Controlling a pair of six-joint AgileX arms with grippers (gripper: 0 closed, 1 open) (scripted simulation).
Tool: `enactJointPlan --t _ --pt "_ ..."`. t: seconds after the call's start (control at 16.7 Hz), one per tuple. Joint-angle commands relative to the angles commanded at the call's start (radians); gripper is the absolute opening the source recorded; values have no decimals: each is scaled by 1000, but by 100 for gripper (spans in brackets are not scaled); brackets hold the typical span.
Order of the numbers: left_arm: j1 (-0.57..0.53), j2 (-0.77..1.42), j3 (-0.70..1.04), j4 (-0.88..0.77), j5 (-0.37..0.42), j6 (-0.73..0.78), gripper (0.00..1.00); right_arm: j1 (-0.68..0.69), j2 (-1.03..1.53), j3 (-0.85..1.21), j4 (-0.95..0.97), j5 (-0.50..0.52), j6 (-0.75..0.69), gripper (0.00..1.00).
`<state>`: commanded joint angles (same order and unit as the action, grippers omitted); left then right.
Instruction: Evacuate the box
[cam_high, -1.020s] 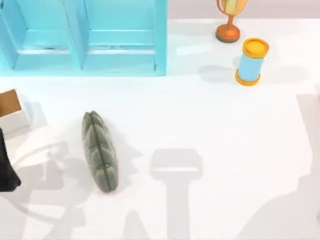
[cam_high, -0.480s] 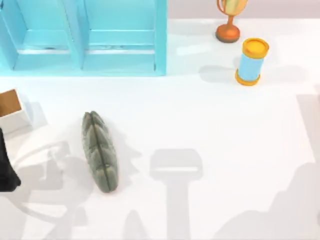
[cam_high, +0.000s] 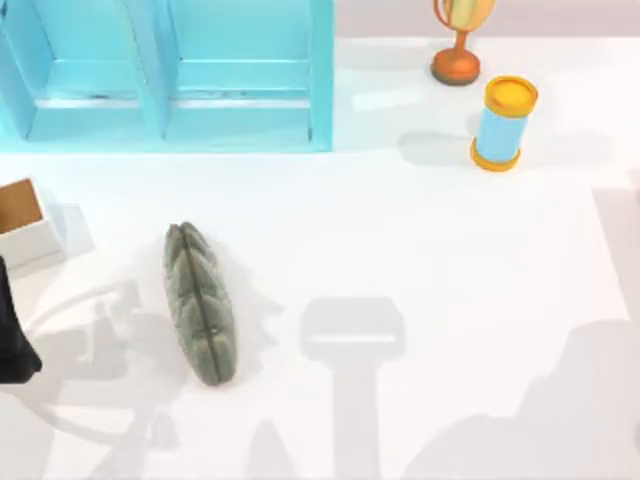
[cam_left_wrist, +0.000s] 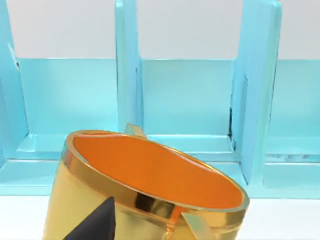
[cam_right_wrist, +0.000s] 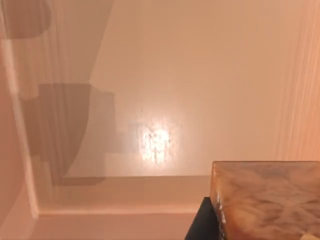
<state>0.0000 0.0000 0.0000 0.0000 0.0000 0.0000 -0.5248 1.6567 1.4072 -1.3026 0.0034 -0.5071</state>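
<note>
The box (cam_high: 22, 225), small and white-walled with a brown inside, sits at the table's far left edge, partly cut off; I see nothing in the part that shows. My left arm (cam_high: 12, 340) is just in front of it. In the left wrist view, a gold ring-shaped cup with an orange inside (cam_left_wrist: 150, 190) sits close against a dark fingertip (cam_left_wrist: 97, 222), with the shelf behind it. In the right wrist view, a marbled brown block (cam_right_wrist: 267, 200) lies beside a dark fingertip (cam_right_wrist: 202, 222), above the floor of a pinkish-orange box.
A large light-blue shelf unit (cam_high: 170, 75) stands at the back left. A grey-green ridged loaf shape (cam_high: 200, 305) lies left of centre. A trophy (cam_high: 458, 45) and a blue cylinder with yellow ends (cam_high: 503, 122) stand at the back right.
The arm shadow at the lower right of the table has spread leftward. The left arm and the objects on the table have not moved.
</note>
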Motion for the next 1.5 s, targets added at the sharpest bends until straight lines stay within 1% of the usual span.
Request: enactJointPlan --t 0.18,0.66,0.84,0.96,1.08,1.5 --pt "0 0 0 0 0 0 100 129 -1 -13 52 5 125 0" --pt "0 0 0 0 0 0 100 668 25 -150 241 10 624 0" --pt "0 0 0 0 0 0 100 805 38 -224 299 3 762 0" --pt "0 0 0 0 0 0 100 845 49 -265 323 -1 821 0" --pt "0 0 0 0 0 0 100 852 58 -290 334 -2 849 0" --pt "0 0 0 0 0 0 100 848 62 -300 349 -3 853 0"
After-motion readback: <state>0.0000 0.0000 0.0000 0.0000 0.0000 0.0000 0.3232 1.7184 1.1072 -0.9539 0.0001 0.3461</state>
